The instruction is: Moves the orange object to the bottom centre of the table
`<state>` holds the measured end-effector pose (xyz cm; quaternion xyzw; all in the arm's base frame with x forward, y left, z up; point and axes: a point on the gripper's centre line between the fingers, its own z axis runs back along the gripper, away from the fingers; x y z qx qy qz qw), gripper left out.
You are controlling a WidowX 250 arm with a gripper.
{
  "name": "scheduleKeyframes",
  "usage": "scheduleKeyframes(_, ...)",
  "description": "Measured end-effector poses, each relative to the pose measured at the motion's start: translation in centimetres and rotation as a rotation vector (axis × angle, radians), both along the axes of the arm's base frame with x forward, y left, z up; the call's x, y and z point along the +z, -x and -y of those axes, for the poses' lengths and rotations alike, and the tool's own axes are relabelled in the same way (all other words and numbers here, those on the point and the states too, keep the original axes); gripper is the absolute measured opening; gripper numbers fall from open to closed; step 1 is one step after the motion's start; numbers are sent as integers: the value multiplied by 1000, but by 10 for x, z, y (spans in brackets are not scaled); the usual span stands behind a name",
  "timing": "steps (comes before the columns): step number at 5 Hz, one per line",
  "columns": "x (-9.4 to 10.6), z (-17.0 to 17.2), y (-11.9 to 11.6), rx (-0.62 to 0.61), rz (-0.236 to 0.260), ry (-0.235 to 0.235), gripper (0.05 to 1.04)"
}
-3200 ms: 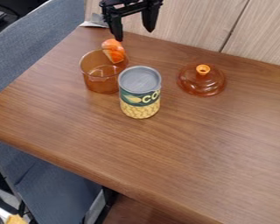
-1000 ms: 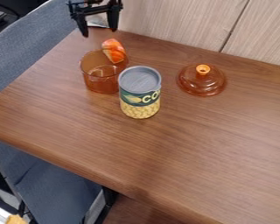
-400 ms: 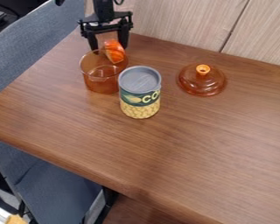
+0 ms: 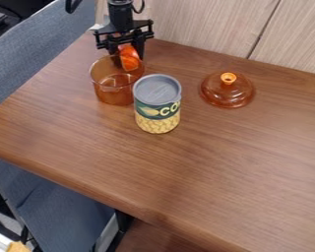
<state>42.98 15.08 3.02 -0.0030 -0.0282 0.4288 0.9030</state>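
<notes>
Soft light, pale sheen across table [image 4: 272, 147]

The robot's body is black wherever it shows. Its gripper [image 4: 128, 53] has a wide crossbar [image 4: 124, 38], dark and angular, with a stepped, knobbly outline and small raised blocks at its ends. Above the crossbar stands a narrow wrist section [image 4: 120, 18], upright and rounded like a short column, its upper part catching a greyish sheen. Above the crossbar's right half in the view, a thin black cable [image 4: 141, 7] bows out in a loose curve. Well up and left of the crossbar is a thicker black curved piece [image 4: 72, 7]; whether it is cable, I can't tell.
</notes>
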Motion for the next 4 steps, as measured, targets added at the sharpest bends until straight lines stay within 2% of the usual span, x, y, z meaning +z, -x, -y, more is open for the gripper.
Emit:
scheduleKeyframes(1, 1, -5, -1, 31, 6, -26, 589)
scheduleKeyframes(3, 26, -32, -13, 155, 67, -98, 589)
scheduleKeyframes(4, 44, -36, -20, 193, 104, -82, 589)
